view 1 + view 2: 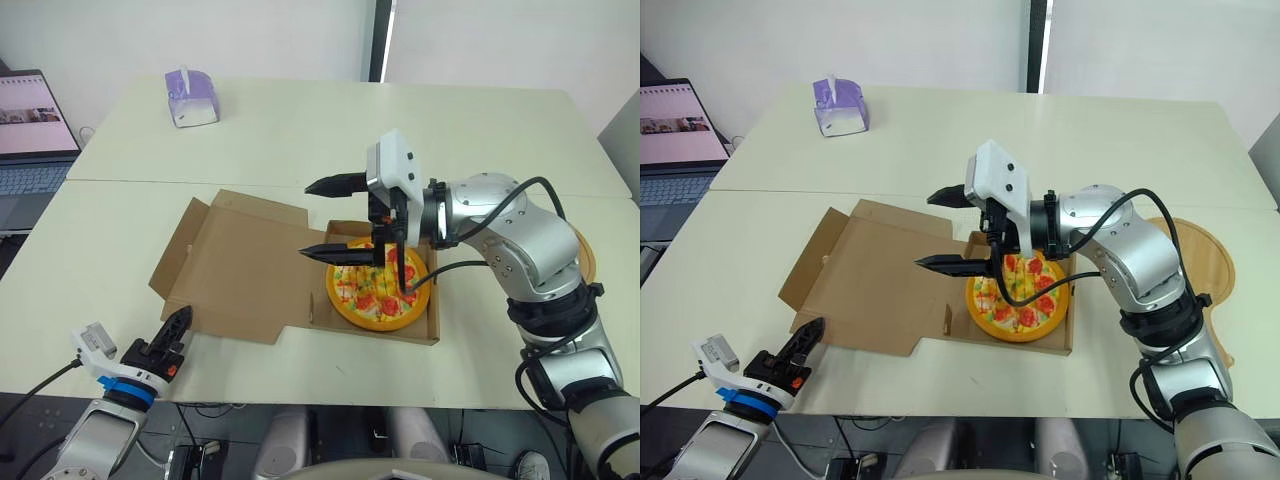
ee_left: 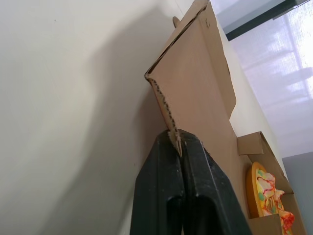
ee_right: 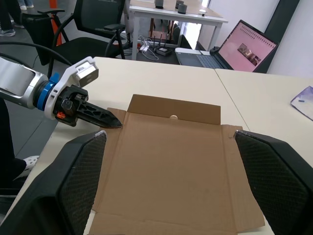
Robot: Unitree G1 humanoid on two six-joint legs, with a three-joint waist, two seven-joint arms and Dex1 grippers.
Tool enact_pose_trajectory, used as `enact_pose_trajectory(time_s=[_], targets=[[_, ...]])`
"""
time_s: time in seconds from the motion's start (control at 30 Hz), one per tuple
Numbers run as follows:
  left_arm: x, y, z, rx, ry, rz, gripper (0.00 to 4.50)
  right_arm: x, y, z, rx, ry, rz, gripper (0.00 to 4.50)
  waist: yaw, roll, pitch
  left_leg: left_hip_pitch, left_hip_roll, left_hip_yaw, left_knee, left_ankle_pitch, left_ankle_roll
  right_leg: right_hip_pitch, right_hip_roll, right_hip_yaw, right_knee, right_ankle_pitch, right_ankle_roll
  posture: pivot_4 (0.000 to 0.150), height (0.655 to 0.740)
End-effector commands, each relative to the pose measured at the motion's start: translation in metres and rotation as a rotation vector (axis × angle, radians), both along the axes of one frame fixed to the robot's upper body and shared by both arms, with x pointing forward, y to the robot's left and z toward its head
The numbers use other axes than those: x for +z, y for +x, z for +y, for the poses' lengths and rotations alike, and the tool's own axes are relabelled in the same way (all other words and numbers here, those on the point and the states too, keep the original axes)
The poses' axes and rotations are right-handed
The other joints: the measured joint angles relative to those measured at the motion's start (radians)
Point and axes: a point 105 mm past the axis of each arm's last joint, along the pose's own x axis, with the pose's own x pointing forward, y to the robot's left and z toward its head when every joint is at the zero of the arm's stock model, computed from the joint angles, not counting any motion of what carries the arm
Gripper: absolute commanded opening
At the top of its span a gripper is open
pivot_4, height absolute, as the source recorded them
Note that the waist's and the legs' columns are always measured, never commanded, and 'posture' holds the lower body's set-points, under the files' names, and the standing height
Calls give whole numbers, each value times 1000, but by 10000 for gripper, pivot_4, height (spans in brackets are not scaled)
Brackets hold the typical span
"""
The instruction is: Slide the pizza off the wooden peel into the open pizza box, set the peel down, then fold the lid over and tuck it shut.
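Note:
The pizza [image 1: 378, 290] lies in the tray of the cardboard box [image 1: 432, 318]. Its lid [image 1: 250, 270] is spread flat on the table to the left. My right gripper [image 1: 326, 218] hovers open over the hinge line, one finger farther back than the other, with nothing between them. My left gripper [image 1: 184, 318] is at the lid's near left corner, shut on that corner; the corrugated edge [image 2: 164, 105] runs down into its fingertips. The wooden peel [image 1: 1202, 262] rests on the table to the right, behind my right arm.
A purple tissue box [image 1: 190, 97] stands at the far left of the table. An open laptop [image 1: 30, 130] sits on a separate desk beyond the left edge. In the right wrist view, chairs [image 3: 93, 29] and another table stand past the left edge.

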Motion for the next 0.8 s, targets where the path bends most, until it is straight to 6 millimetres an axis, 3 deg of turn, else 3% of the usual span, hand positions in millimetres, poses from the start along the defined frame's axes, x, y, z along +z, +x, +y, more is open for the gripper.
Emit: enact_pose_trajectory(time_s=[0.03, 0.3, 0.43, 0.53, 0.6, 0.8], targets=[[4, 1, -3, -32, 18, -16, 104, 12, -2, -3, -6, 34, -54, 45000, 0, 0, 0, 0, 0, 0, 0, 0, 0, 0, 0, 0, 0, 0, 0, 1500, 7400], [7, 6, -4, -43, 32, -27, 104, 12, 3, -7, -27, 27, -59, 45000, 1, 0, 0, 0, 0, 0, 0, 0, 0, 0, 0, 0, -1, 0, 0, 1500, 7400], [11, 9, -1, -45, 43, -40, 104, 5, 19, -27, -83, -24, -75, 45000, 3, -1, 0, 0, 0, 0, 0, 0, 0, 0, -1, -1, -1, 0, 0, 1500, 7400], [11, 10, 0, -45, 49, -40, 0, -2, 33, -48, -109, -72, -77, 38510, 2, -1, 1, 0, 0, 0, 0, 0, 0, 0, -1, -1, -1, 0, 0, 1500, 7400], [12, 11, 1, -48, 53, -42, 0, -5, 43, -59, -135, -98, -89, 31844, 1, -1, 1, 0, 0, 0, -1, 0, 0, 0, -1, -1, -1, 0, 0, 1500, 7400], [16, 15, 3, -61, 70, -52, 0, -36, 101, -119, -353, -287, -169, 9882, 1, -2, 2, 0, 0, 1, -1, 0, 0, 0, -1, 0, -1, 0, 0, 1500, 7400]])
